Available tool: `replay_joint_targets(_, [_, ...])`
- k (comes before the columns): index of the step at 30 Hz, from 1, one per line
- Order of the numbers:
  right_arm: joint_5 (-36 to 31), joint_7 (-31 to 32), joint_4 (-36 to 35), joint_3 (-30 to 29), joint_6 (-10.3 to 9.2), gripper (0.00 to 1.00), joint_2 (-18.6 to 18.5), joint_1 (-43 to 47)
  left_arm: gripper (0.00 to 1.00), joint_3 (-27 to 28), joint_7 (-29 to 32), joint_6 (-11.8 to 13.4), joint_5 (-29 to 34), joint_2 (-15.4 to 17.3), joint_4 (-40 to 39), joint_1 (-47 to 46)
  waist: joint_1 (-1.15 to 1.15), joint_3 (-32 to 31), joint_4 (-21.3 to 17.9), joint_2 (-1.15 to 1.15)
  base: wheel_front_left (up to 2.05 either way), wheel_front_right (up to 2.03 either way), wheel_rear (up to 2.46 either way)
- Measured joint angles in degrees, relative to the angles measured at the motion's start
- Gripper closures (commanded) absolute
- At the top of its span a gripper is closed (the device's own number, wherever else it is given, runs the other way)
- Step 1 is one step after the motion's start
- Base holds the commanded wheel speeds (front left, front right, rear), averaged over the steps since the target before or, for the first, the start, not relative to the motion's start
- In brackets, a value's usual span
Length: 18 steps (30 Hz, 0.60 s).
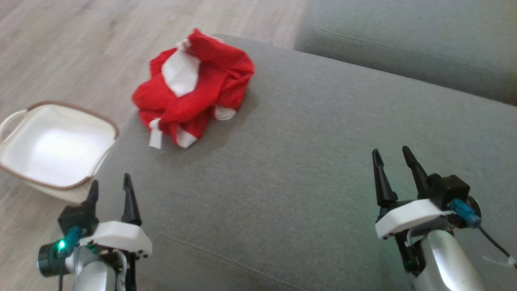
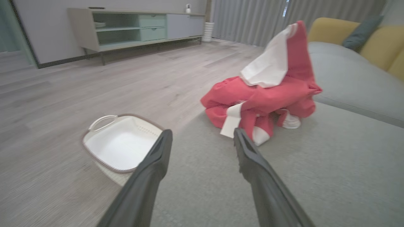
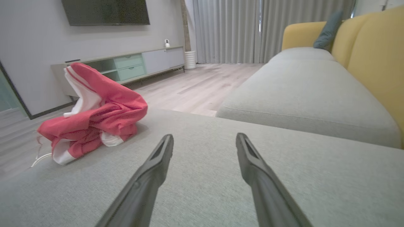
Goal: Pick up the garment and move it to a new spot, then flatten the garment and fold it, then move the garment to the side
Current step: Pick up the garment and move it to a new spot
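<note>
Well, basket (image 1: pixel 56 149) on floor (image 1: pixel 60 48), garment (image 1: pixel 194 93) on sofa (image 1: pixel 303 161)

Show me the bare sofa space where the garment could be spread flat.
Free: the grey cushion from the red garment across to the right hand; also the strip between it and the left hand. Crowded: the far-left corner where the garment lies, near the basket.

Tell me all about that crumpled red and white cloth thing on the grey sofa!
The red garment with white panels and white cuffs looks like soft cloth. It lies crumpled in a heap, one white-lined flap sticking up, near the far left corner of the grey fabric sofa cushion, resting on it alone.
</note>
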Motion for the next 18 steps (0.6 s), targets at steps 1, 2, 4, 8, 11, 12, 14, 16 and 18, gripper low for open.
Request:
replay_joint_targets(1, [0.0, 0.0, 0.0, -0.2, 0.0, 0.0, 0.0, 0.0, 0.0, 0.4, 0.0, 0.0, 0.0, 0.0, -0.2, 0.1, 0.0, -0.1, 0.8, 0.0, 0.0, 0.0, 0.0])
replay_joint_targets(2, [0.0, 0.0, 0.0, -0.4, 0.0, 0.0, 0.0, 0.0, 0.0, 0.7, 0.0, 0.0, 0.2, 0.1, -0.4, 0.2, 0.0, -0.1, 1.7, 0.0, 0.0, 0.0, 0.0])
replay_joint_targets(4, [0.0, 0.0, 0.0, -0.6, 0.0, 0.0, 0.0, 0.1, 0.0, 1.6, 0.0, -0.5, 0.6, 0.1, -0.8, 0.7, 0.0, -0.3, 3.3, 0.0, 0.0, 0.0, 0.0])
replay_joint_targets(8, [0.0, 0.0, 0.8, 0.1, 0.0, 0.0, 0.0, 0.0, 0.0, 2.9, 0.0, -1.0, 1.0, 0.1, -1.1, 1.7, 0.0, -0.3, 6.0, 0.0, 0.0, 0.0, 0.0])
replay_joint_targets(11, [-0.3, 0.0, 1.1, 1.1, 0.0, 0.0, 0.0, 0.0, 0.0, 4.2, 0.0, -0.9, 1.0, 0.2, -1.9, 2.7, 0.0, 0.5, 6.7, 0.0, 0.0, 0.0, 0.0])
replay_joint_targets(12, [-0.3, 0.0, 1.3, 1.2, 0.0, 0.0, 0.0, -0.1, 0.0, 4.3, 0.0, -0.9, 1.0, 0.2, -2.0, 2.8, 0.0, 0.8, 6.9, 0.0, 0.0, 0.0, 0.0])
replay_joint_targets(14, [-0.4, 0.0, 1.5, 1.4, 0.0, 0.0, 0.0, -0.1, 0.0, 4.3, 0.0, -1.0, 1.0, 0.2, -2.2, 2.9, 0.0, 1.2, 7.1, 0.0, 0.0, 0.0, 0.0])
replay_joint_targets(16, [-0.9, 0.0, 1.5, 1.5, 0.0, 0.0, 0.0, -0.2, 0.0, 4.4, 0.0, -0.9, 1.0, 0.2, -2.6, 2.9, 0.0, 1.6, 7.2, 0.0, 0.0, 0.0, 0.0])
replay_joint_targets(18, [-1.4, 0.0, 1.5, 1.4, 0.0, 0.0, 0.0, -0.4, 0.0, 4.4, 0.0, -0.9, 1.0, 0.2, -2.8, 2.9, 0.0, 2.0, 7.2, 0.0, 0.0, 0.0, 0.0])
